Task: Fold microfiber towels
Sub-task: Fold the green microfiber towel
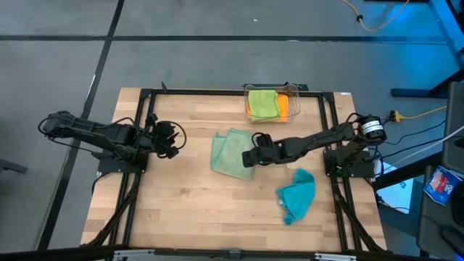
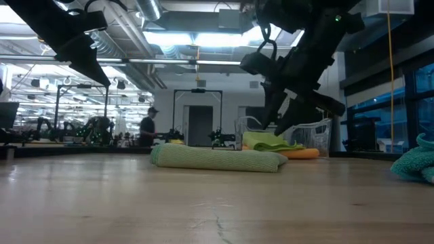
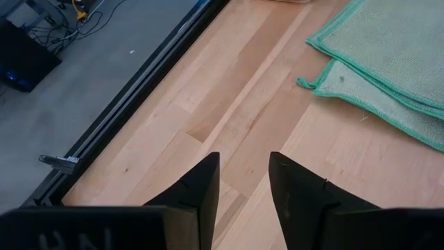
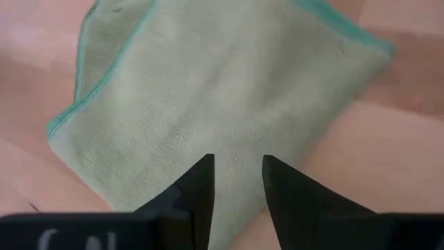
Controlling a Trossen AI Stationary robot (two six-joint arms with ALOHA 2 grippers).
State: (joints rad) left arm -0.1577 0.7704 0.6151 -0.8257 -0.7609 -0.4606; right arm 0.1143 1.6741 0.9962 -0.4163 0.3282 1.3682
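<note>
The right pincer [image 1: 249, 156] hangs over the right edge of the folded pale sage green microfiber towel [image 1: 230, 151], its two dark fingers [image 4: 198, 187] parted by a narrow gap and holding nothing. This towel lies flat near the centre of the light wooden table [image 1: 181, 196]. The crumpled teal microfiber towel [image 1: 297, 194] lies nearer the front right of the table, apart from the sage one. At the far edge, the clear plastic bin [image 1: 293, 92] contains the lime green towel [image 1: 262, 102] stacked on the orange towel [image 1: 283, 106]. The left pincer [image 1: 171, 139] waits at the table's left side, fingers [image 3: 201, 191] slightly apart and empty.
</note>
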